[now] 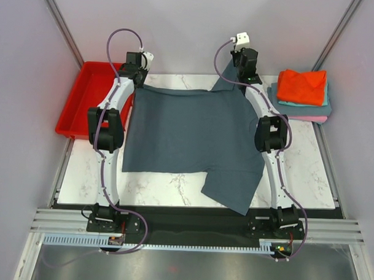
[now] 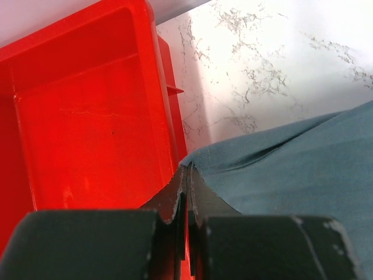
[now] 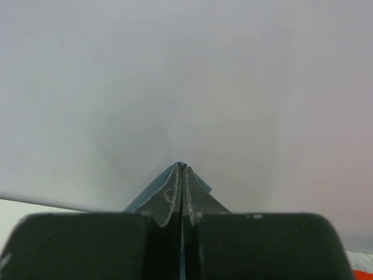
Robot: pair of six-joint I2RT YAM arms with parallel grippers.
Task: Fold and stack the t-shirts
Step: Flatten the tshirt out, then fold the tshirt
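Both arms reached fwd from the near edge, elbows bowed outward, wrists at the far side of the marble table [image 1: 308,175]. The left gripper [image 2: 187,170] was clamped on the far-left corner of the slate blue-grey t-shirt [image 1: 187,131]. The right gripper [image 3: 182,168] was clamped on its far-right corner, held up off the table toward the back wall [image 3: 175,70] so the cloth rose in a peak there. The rest of the shirt lay spread flat btwn the two arms, one sleeve reaching the table's near edge at right. Only the top view showed the whole shirt, plus the folded stack at far right: orange-red t-shirt [image 1: 302,85] on top, teal t-shirt [image 1: 299,104] under it, pink t-shirt [image 1: 312,118] lowest, all well apart from both jaws. The left wrist cam gave what the top view hid: the shirt's edge pinched right at the fingertips, low over the marble, just beside the red tray [image 2: 87,128]. The right wrist cam saw mostly blank wall w/ a sliver of blue cloth either side of the closed fingers.
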